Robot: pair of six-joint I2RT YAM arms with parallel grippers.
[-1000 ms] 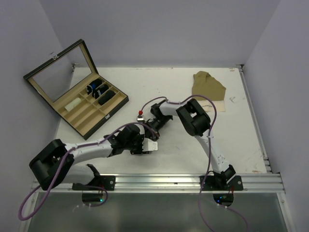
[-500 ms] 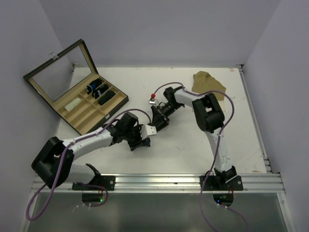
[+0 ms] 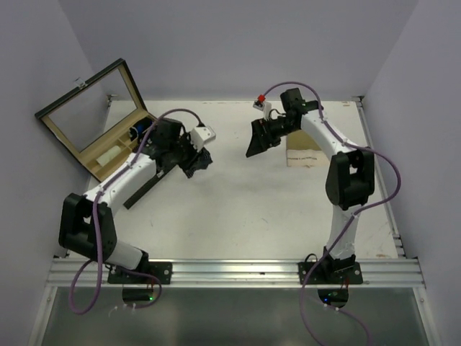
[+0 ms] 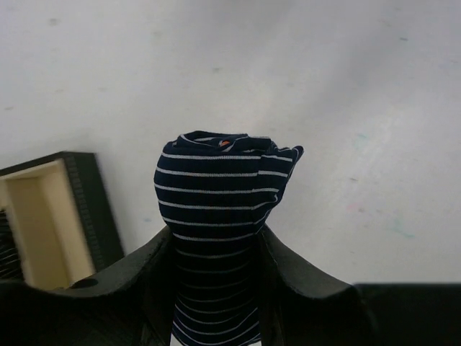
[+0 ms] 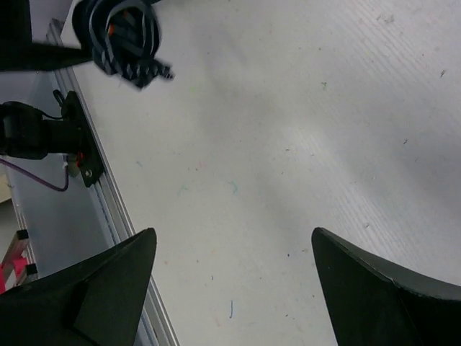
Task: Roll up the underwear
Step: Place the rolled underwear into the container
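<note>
Rolled striped underwear (image 4: 220, 205) lifted off mid-table (image 3: 238, 209), now beside compartment box (image 3: 101, 162); left fingers (image 4: 148, 267) clamped on it; right fingers (image 5: 108, 288) released, withdrawn far side, spread wide, empty; rolling judged complete, stowing pending.

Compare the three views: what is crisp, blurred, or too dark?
Top view: flat, even light, barely any shadow on the table. Left wrist view: the striped roll is crisp, the box at the left edge soft. Right wrist view: the dark shape at top left is smeared; the right claw is a featureless silhouette.
</note>
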